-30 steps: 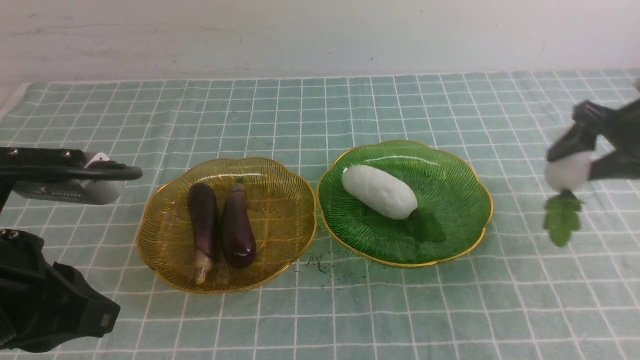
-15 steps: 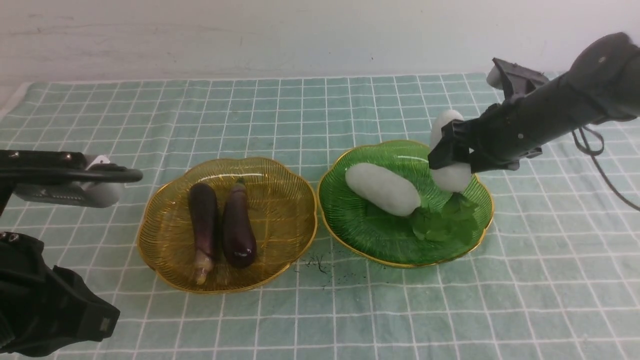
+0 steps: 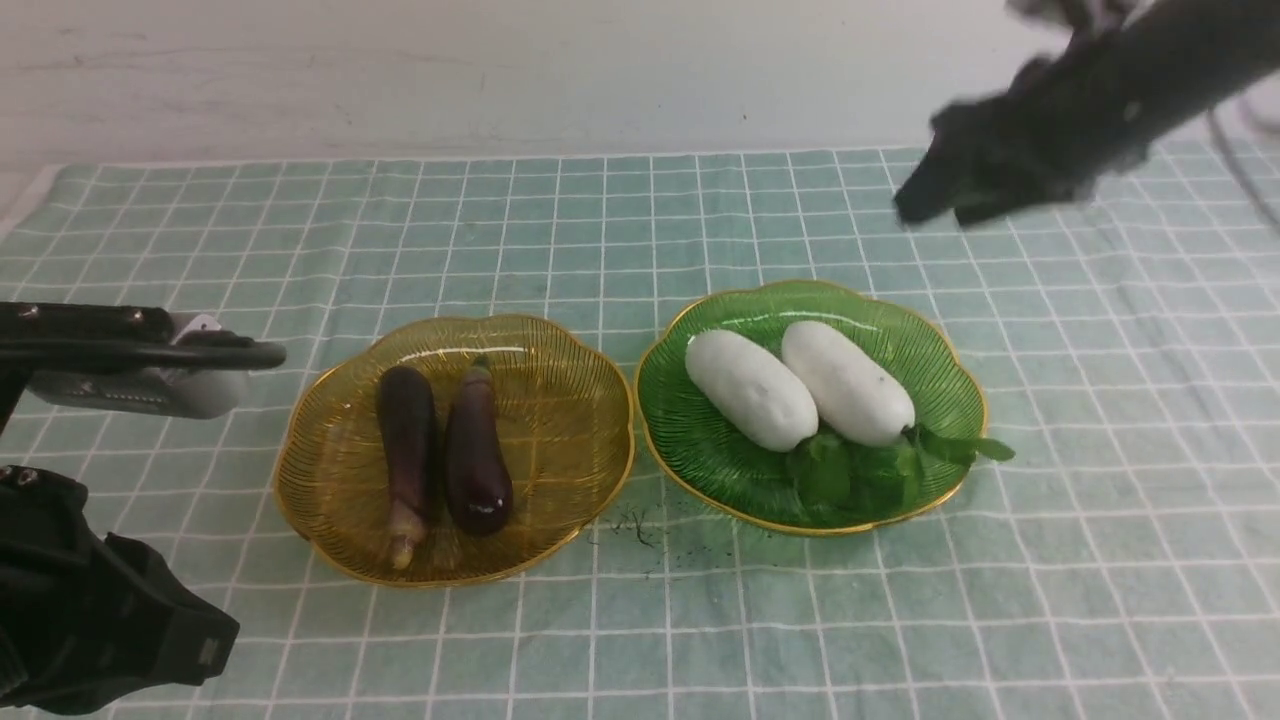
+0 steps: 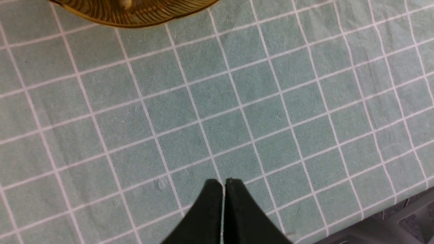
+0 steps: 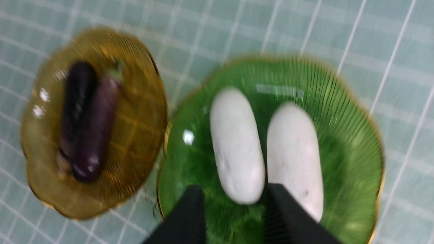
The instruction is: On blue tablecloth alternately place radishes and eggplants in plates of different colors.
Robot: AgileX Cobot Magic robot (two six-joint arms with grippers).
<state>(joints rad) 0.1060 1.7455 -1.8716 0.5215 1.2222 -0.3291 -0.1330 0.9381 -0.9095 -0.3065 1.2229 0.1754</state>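
Observation:
On the blue tablecloth point(image 3: 640, 220) stand an amber plate point(image 3: 560, 400) and a green plate point(image 3: 900, 330). Two dark purple eggplants point(image 3: 405, 450) point(image 3: 477, 455) lie side by side in the amber one. Two white radishes point(image 3: 750, 390) point(image 3: 847, 382) lie side by side in the green one, leaves toward me. My right gripper point(image 3: 915, 210), blurred, hangs high behind the green plate. Its wrist view shows the jaws apart and empty point(image 5: 234, 193) above both radishes point(image 5: 236, 145) point(image 5: 294, 152). My left gripper point(image 4: 223, 183) is shut and empty over bare cloth, left of the amber plate point(image 4: 135, 13).
Dark crumbs point(image 3: 635, 525) dot the cloth in front of the gap between the plates. A white wall point(image 3: 600, 70) closes the back. The left arm's black body point(image 3: 90, 610) fills the near left corner. The cloth's near edge point(image 4: 390, 210) shows in the left wrist view.
My right gripper brought the second radish from the far right over the green plate, let it go beside the first, and rose away to the back right. The left arm stayed still.

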